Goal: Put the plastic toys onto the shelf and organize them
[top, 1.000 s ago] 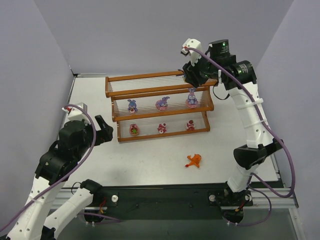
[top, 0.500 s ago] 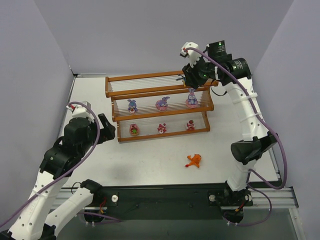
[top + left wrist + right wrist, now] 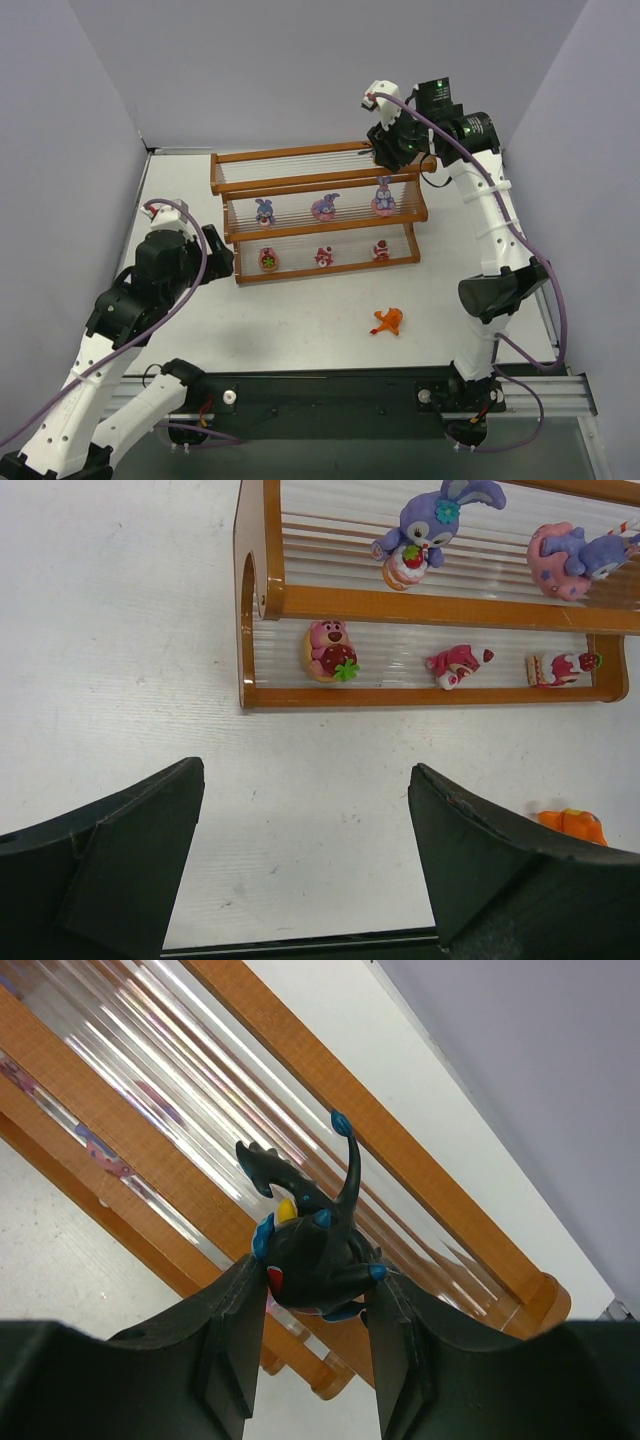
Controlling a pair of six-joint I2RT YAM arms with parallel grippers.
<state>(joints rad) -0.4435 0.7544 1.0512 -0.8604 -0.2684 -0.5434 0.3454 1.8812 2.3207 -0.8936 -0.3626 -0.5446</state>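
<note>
The shelf (image 3: 320, 181) stands at the table's back. Three purple long-eared toys (image 3: 324, 207) sit on its middle tier and three pink-red toys (image 3: 324, 257) on its bottom tier. The orange toy (image 3: 387, 321) lies on the table in front of the shelf's right half. My right gripper (image 3: 388, 150) is over the right end of the top tier, shut on the black winged toy (image 3: 310, 1245) above the rods. My left gripper (image 3: 222, 262) is open and empty, just left of the shelf's bottom tier. In the left wrist view the shelf (image 3: 420, 603) and the orange toy (image 3: 570, 823) show.
Grey walls close in the table on the left, back and right. The table's black front rail (image 3: 330, 385) runs between the arm bases. White table surface lies in front of the shelf around the orange toy.
My left arm has moved forward and right, bringing its open gripper closer to the shelf's left end. My right gripper has shifted slightly over the top tier, still holding the black toy.
</note>
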